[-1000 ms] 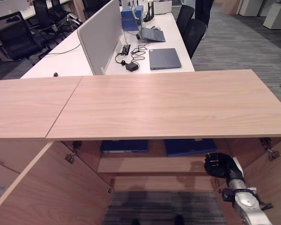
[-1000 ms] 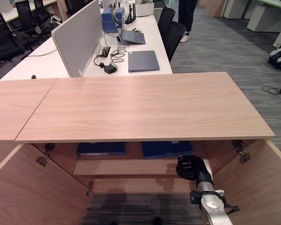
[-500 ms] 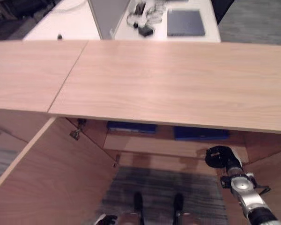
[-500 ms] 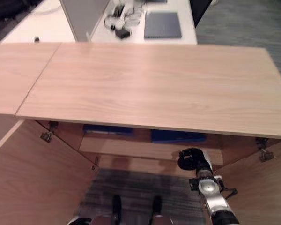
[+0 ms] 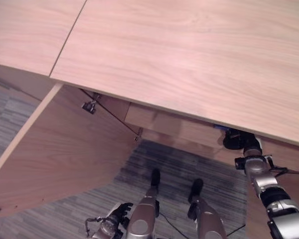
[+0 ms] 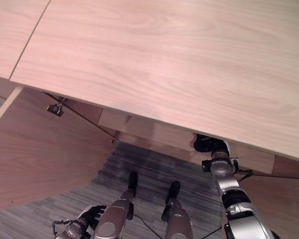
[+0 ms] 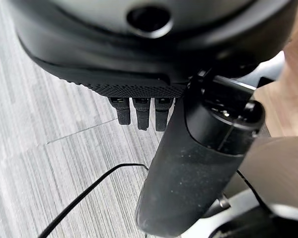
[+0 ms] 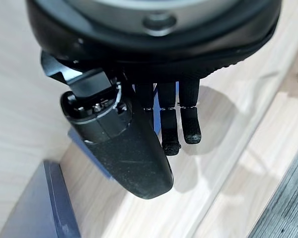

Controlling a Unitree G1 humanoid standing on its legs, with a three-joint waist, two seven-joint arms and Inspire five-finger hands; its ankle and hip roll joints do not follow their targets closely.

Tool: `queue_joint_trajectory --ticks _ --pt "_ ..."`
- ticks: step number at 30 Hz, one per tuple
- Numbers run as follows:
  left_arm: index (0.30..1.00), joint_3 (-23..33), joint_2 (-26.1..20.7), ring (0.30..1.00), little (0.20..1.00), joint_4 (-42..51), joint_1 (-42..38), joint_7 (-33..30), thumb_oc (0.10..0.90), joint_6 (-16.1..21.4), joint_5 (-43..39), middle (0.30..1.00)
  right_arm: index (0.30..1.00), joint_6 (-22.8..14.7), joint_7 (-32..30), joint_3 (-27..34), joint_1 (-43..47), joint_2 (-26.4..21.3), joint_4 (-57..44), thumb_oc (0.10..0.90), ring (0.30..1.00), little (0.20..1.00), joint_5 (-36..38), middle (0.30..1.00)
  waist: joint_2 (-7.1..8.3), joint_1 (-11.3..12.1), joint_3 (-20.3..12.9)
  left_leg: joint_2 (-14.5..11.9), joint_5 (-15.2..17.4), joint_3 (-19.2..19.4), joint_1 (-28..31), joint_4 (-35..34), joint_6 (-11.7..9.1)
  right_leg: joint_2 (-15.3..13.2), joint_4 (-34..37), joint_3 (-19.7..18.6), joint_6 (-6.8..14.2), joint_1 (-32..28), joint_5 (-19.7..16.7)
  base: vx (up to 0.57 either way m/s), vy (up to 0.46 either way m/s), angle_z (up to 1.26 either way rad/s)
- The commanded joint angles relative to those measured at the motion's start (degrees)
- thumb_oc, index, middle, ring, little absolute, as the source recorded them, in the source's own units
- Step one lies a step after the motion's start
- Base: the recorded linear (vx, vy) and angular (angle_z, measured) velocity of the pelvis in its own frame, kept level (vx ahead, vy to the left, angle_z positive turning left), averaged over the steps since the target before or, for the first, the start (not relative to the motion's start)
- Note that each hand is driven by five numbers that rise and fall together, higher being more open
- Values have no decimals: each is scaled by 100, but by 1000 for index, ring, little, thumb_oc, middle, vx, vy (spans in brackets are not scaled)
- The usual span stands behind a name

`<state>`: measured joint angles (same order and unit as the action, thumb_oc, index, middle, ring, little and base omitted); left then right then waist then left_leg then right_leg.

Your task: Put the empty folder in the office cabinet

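Observation:
Inside the open office cabinet, a dark blue folder (image 8: 32, 208) lies flat on the wooden shelf (image 8: 228, 163). A brighter blue folder (image 8: 87, 146) lies beside it, partly behind my thumb. My right hand (image 8: 166, 119) hovers over the shelf with closed fingers and nothing in it. From the head it shows just under the front edge of the cabinet top (image 5: 189, 59), as my right hand (image 5: 235, 139). Low by my side hangs my left hand (image 5: 112, 224), open and empty.
The cabinet's left door (image 5: 55, 149) swings wide open towards me, and the right door (image 6: 284, 194) stands open beside my right arm. The shelf's front edge (image 5: 179, 132) shows beneath the top. Grey striped carpet (image 5: 154, 164) covers the floor between the doors.
The camera has tilted down, so the desks behind have left the picture and my left hand has come in at the bottom. My right hand has moved down to the shelf under the cabinet top.

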<state>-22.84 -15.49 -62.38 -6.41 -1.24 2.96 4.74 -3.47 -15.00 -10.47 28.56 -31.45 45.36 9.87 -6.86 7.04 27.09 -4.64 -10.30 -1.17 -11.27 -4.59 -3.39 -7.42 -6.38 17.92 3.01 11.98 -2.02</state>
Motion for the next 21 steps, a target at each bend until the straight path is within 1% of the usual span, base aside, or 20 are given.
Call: queue_joint_trajectory --ticks 1,8,9,11,12,16,19,21 --pt "900 -248 95 900 900 94 -85 -87 800 195 -237 900 300 -369 -307 41 419 -613 -259 400 300 300 181 300 76 92 -245 -555 506 -233 9 401 -463 -616 -1198 -279 444 280 1020 -4 -3 6" --pt "900 -330 56 900 900 178 -48 -102 800 201 -266 900 300 -385 -396 -33 749 -700 -121 400 300 300 206 300 51 172 -37 -532 558 -271 -167 567 -449 -668 -1307 -275 441 410 1027 -13 -6 5" --pt "900 -333 44 900 900 201 -52 -102 800 204 -293 900 300 -382 -419 -40 800 -714 -97 400 300 300 213 300 59 175 10 -515 605 -275 -188 630 -455 -696 -1385 -289 438 433 1093 -36 -13 2" --pt "900 -341 29 900 900 232 -75 -111 800 209 -330 900 300 -382 -438 -36 859 -732 -41 400 300 300 235 300 33 192 60 -507 590 -296 -282 693 -445 -702 -1379 -283 434 476 1040 -32 -8 3" --pt "900 -327 18 900 900 247 -85 -110 800 199 -375 900 300 -379 -454 -47 898 -742 -19 400 300 300 241 300 43 195 105 -493 648 -299 -301 765 -452 -727 -1456 -301 434 491 1109 -17 -13 7" --pt "900 -249 -22 900 900 274 -170 -131 800 199 -621 900 300 -344 -501 -74 1051 -771 92 400 300 300 253 300 51 192 261 -442 761 -326 -555 1102 -443 -763 -1648 -351 411 653 1151 -34 -14 5" --pt "900 -274 -64 900 900 275 -127 -127 800 200 -639 900 300 -324 -531 -79 1162 -823 230 400 300 300 262 300 64 223 270 -375 891 -364 -873 1452 -426 -784 -1868 -420 394 872 1223 -21 -15 7" --pt "900 -304 -74 900 900 298 -95 -128 800 201 -606 900 300 -325 -545 -66 1179 -828 288 400 300 300 263 300 54 231 270 -353 918 -370 -949 1537 -421 -793 -1951 -424 384 934 1250 -11 -5 7"
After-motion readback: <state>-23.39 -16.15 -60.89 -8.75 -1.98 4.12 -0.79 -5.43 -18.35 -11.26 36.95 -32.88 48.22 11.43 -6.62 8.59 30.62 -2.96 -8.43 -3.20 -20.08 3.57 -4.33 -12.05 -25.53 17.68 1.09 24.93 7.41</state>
